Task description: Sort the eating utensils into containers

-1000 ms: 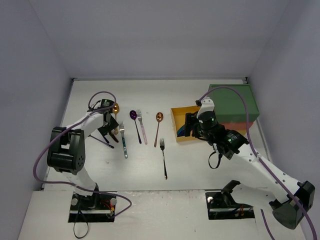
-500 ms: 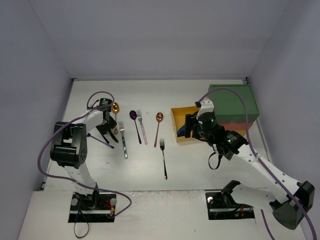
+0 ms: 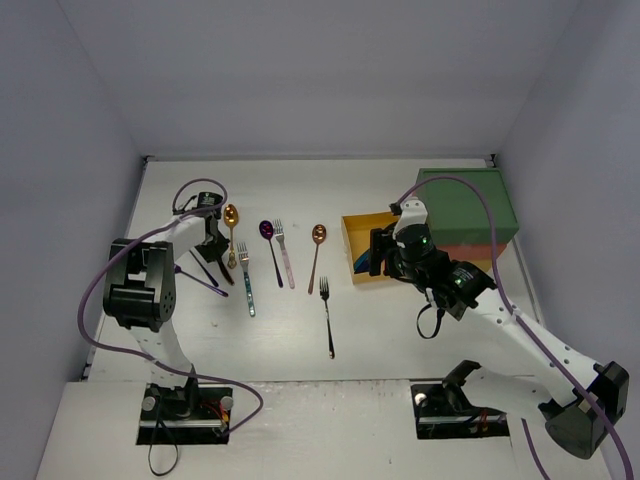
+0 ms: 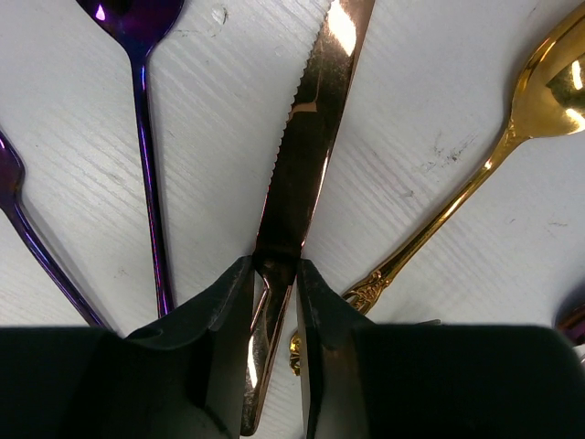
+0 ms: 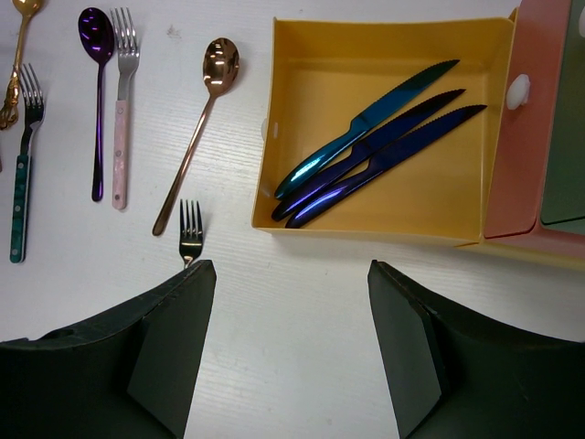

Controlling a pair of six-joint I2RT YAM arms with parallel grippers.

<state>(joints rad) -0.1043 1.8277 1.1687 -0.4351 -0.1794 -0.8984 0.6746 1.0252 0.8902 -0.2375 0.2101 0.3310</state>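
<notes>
In the left wrist view my left gripper (image 4: 274, 283) is down on the table, its jaws closed on the handle of a copper knife (image 4: 302, 155) that lies flat. A gold spoon (image 4: 539, 82) lies to its right and a purple spoon (image 4: 146, 137) to its left. From above, the left gripper (image 3: 212, 242) is at the table's left. My right gripper (image 5: 292, 347) is open and empty over bare table, just in front of the pulled-out yellow drawer (image 5: 366, 233), which holds a teal knife (image 5: 366, 123) and two dark blue knives (image 5: 384, 151).
A purple spoon (image 5: 94, 55), a pink-handled fork (image 5: 121, 119), a teal-handled fork (image 5: 23, 165), a copper spoon (image 5: 206, 110) and a black fork (image 5: 189, 233) lie in a row mid-table. The red-orange box (image 5: 535, 119) and green box (image 3: 470, 205) stand at the right.
My left gripper has shifted a little toward the far side and closed on the copper knife. The right arm has not moved.
</notes>
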